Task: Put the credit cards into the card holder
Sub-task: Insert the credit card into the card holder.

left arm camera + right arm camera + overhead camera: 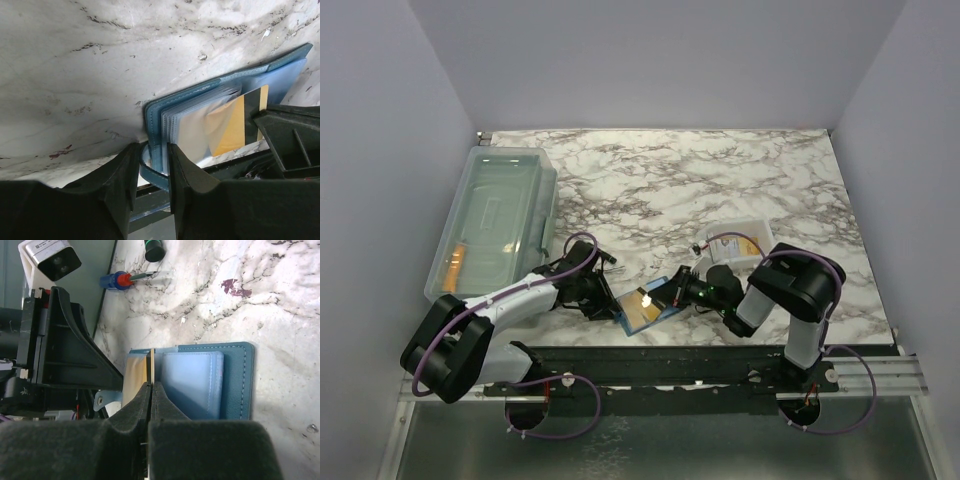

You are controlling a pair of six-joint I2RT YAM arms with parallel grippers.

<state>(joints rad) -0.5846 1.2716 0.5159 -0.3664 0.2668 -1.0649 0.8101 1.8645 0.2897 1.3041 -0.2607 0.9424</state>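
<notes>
The left gripper point(154, 152) is pinching the teal-blue folding wallet point(153, 114), and the right gripper point(151, 386) is clamping a thin golden-orange plastic card point(134, 374)

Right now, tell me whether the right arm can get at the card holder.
Likely yes. The right gripper, shut on a credit card, is at the open card holder, which the left gripper pinches by its edge; nothing lies between.
</notes>
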